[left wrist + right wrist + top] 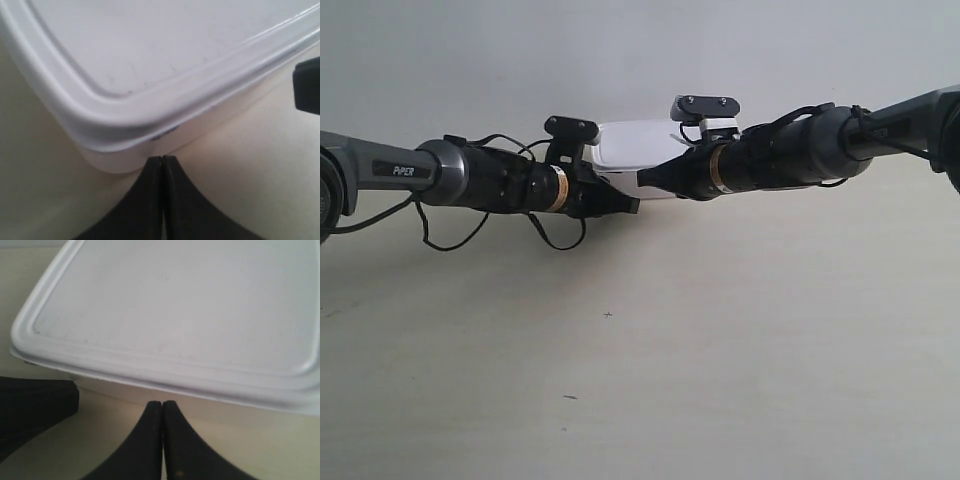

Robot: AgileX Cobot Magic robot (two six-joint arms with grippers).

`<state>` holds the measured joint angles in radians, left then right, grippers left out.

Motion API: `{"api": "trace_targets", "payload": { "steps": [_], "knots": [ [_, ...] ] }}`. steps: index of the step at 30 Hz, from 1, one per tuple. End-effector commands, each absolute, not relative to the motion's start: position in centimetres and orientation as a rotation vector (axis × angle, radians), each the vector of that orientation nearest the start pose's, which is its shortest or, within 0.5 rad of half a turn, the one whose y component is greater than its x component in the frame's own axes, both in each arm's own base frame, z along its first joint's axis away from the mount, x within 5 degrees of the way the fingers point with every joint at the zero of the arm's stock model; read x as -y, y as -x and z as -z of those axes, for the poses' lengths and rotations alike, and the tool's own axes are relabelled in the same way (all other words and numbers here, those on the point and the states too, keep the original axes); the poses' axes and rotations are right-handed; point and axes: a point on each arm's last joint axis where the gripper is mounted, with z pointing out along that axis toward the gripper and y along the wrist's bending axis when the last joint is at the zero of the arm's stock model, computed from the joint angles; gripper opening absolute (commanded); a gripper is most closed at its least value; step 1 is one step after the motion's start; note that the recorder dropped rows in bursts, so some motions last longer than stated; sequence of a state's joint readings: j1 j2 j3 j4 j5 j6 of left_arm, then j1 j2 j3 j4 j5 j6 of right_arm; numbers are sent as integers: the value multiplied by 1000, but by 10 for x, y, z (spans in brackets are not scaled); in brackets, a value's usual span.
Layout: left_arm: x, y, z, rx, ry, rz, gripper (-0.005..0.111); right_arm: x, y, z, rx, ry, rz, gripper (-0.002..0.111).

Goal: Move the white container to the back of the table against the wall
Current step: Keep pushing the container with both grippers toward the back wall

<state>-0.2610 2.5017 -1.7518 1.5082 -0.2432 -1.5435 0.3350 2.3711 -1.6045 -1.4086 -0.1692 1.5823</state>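
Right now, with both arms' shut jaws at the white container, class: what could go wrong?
The left arm's jaws sit at a rounded corner of the white container; the narrow tip may slip off and spin the box.
The right arm's jaws sit just under the lid rim; they might pry the lid up.
Uneven pushing could leave it skewed against the wall.

The white container (630, 145) is plain white, the table (720, 360) pale beige with a few tiny dark specks, the wall (620, 50) pale grey-white, the left gripper (162, 159) and right gripper (162, 404) black, and the arm at the exterior view's left (440, 170) dark grey with a brass-coloured band (557, 188).
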Motion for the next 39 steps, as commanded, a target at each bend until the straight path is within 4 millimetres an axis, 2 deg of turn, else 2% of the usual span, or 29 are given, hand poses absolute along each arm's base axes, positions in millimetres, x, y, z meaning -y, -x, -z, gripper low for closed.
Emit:
{"api": "trace_targets", "payload": {
  "steps": [1, 12, 22, 32, 39],
  "knots": [
    [158, -514, -73, -2183, -356, 422, 0, -180, -479, -100, -2228, 271, -452, 0],
    [157, -518, -75, -2170, -346, 410, 0, -181, -485, -101, -2211, 269, -440, 0],
    [158, -522, -79, -2149, -351, 398, 0, -182, -490, -89, -2217, 271, -438, 0],
    [160, -527, -67, -2154, -343, 414, 0, -181, -496, -86, -2207, 268, -434, 0],
    [159, -528, -67, -2152, -330, 401, 0, -182, -500, -88, -2192, 280, -425, 0]
  ]
}}
